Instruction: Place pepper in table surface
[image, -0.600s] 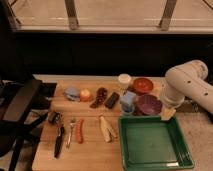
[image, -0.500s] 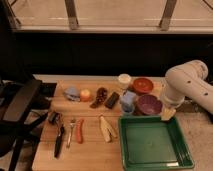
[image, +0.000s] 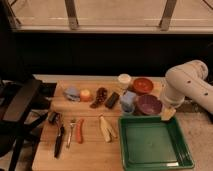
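lying on table surface (image: 90, 156): 1 pepper (image: 79, 131); hand (image: 168, 114) nr 1 tray (image: 122, 145), grip state unclear

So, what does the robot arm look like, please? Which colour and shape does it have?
The arm is off-white, built of thick rounded segments with smooth shells and a few small dark dots on them. No loose cables or printed markings show. The gripper at its end looks pale yellowish. It is at the far right corner of the green tray, beside the purple bowl.
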